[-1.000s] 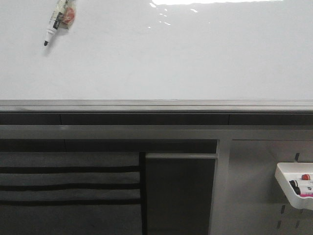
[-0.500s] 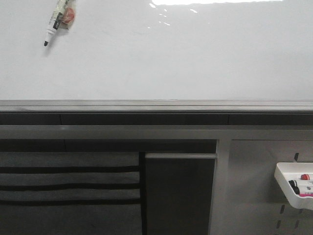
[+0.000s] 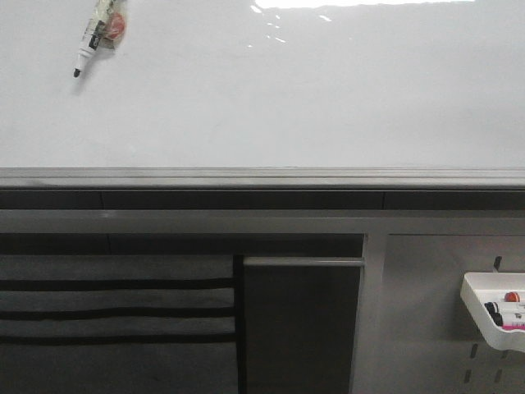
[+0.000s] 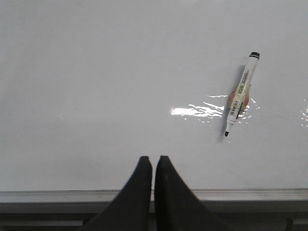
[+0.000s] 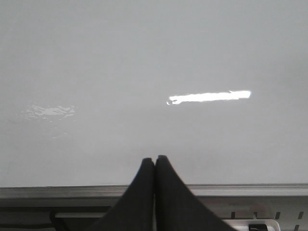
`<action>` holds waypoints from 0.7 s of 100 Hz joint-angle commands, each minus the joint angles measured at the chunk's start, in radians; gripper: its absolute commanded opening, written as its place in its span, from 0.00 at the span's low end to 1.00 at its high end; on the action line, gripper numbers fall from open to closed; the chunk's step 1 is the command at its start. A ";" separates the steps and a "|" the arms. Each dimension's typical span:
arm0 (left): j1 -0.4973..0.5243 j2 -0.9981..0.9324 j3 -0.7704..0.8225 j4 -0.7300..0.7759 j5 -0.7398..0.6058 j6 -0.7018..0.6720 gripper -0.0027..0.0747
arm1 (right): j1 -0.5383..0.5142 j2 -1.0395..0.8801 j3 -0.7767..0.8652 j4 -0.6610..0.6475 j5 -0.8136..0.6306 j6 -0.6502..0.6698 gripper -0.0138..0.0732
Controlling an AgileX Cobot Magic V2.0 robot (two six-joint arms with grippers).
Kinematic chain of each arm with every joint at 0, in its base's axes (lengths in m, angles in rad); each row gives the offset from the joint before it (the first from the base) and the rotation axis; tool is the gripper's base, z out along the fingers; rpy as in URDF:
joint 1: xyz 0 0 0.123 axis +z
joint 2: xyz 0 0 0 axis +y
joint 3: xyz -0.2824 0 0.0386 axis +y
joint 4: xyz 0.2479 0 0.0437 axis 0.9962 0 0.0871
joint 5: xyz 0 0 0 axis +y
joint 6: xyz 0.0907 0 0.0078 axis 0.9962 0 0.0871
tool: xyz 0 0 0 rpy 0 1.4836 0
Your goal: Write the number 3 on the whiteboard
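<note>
- Glossy and white, one whiteboard (image 3: pixel 312 98) fills the upper half of the front view, with one grey rail (image 3: pixel 262 176) along its lower edge and a glare patch at 12 o'clock.
- One marker (image 3: pixel 93 39) lies on the board at 10 o'clock in the front view, uncapped, its black tip pointing toward 7 o'clock; the same marker (image 4: pixel 239 94) shows in the left wrist view with a small orange patch beside its barrel.
- One white tray (image 3: pixel 490 316) hangs on the grey pegboard panel (image 3: pixel 426 328) at 4 o'clock, holding at least two markers; its right end is cut off by the frame edge.
- Two claws are seen: the left claw (image 4: pixel 153 166) and the right claw (image 5: pixel 154 165), each with its two dark fingers pressed together, pinching nothing, tips over the board's lower margin.
- Compared with the front view one second ago, marker, tray and board lie unchanged.
- No stroke of the number 3 can be made out on the board in any view.
- Marker label print is too small to read; neither arm appears in the front view.
</note>
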 commanded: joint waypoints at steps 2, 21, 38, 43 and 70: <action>0.002 0.017 -0.034 -0.001 -0.069 -0.001 0.01 | -0.005 0.019 -0.036 0.001 -0.074 -0.011 0.07; 0.002 0.017 -0.034 0.002 -0.078 -0.013 0.07 | -0.005 0.019 -0.036 -0.017 -0.074 -0.011 0.15; 0.002 0.017 -0.034 0.055 -0.080 -0.013 0.53 | -0.005 0.019 -0.036 -0.038 -0.076 -0.011 0.62; 0.002 0.017 -0.034 0.055 -0.083 -0.013 0.66 | -0.005 0.019 -0.036 -0.038 -0.081 -0.011 0.71; 0.002 0.017 -0.034 0.055 -0.083 -0.013 0.75 | -0.005 0.019 -0.036 -0.038 -0.081 -0.011 0.77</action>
